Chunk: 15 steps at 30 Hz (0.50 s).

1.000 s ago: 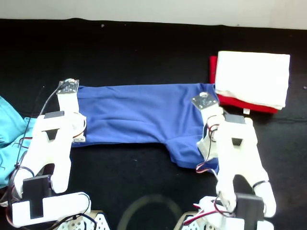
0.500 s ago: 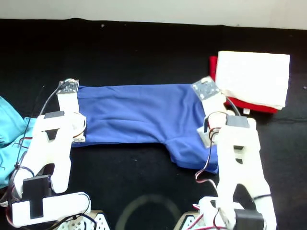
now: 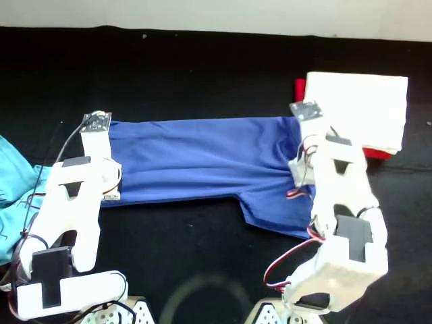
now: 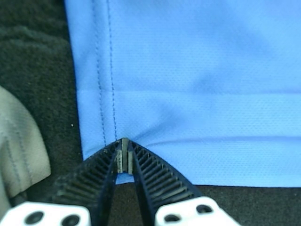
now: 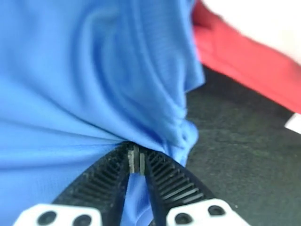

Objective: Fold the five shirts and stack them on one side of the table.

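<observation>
Blue shirt (image 3: pixel 196 158) spread mid-table between arms. L gripper (image 4: pixel 124 157) jaws pinched on hem corner. R gripper (image 5: pixel 135 157) jaws pinched on bunched cloth, nr white shirt (image 3: pixel 354 108) atop red shirt (image 5: pixel 235 61). Reckon mid-fold, 3rd garment. Next I'd let go of the R end, w/ L gripper kept still.

Blue shirt (image 4: pixel 197 70): fine matt mesh knit; table cover (image 4: pixel 33 56): fuzzy matt cloth

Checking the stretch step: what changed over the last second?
The right pincer, shut on the blue shirt, moved away from its base toward the folded white shirt, dragging that end along. The left pincer stayed clamped on the other end; white shirt and teal shirt did not move.
</observation>
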{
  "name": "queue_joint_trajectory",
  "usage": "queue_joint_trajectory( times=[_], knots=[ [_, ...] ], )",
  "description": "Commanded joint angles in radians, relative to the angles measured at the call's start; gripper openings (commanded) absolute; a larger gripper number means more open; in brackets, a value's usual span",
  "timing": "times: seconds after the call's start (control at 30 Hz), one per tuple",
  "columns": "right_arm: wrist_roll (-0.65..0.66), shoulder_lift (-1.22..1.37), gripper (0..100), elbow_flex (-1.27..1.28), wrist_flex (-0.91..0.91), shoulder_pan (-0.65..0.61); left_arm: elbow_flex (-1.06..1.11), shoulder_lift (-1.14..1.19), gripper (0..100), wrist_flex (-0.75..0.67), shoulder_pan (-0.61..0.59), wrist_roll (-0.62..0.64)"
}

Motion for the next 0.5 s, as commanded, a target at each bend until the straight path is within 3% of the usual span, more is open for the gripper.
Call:
queue_joint_trajectory(
  times=[0.0,0.23,0.47],
  knots=[
    [-0.017,0.002,0.7,-0.113,0.090,0.019,0.007,-0.001,1,-0.017,0.012,0.006],
    [-0.017,-0.114,0.7,-0.143,0.254,-0.053,0.007,-0.001,1,-0.017,0.012,0.006],
    [-0.015,-0.469,1.2,0.076,0.302,-0.183,0.007,-0.001,1,-0.017,0.012,0.006]
  ],
)
